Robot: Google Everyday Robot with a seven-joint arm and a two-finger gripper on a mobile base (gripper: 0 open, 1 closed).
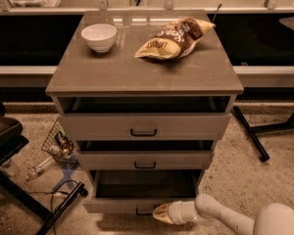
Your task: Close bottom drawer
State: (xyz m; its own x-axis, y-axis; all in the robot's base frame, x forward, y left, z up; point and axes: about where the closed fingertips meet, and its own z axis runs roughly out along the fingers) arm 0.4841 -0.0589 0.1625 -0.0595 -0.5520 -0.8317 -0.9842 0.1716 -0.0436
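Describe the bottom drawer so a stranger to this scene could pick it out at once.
Find the grey-tan cabinet with a white bowl and a chip bag on top; it has three drawers stacked down its front. The bottom drawer is the lowest, nearest the floor, with the robot's pincer at its front. Unlike the two above, it is pulled out furthest, its tray open.

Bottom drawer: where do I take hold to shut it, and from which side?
The bottom drawer stands pulled out, flat front facing forward: take its black bar handle from straight in front. The gripper sits at that front, beside the handle.
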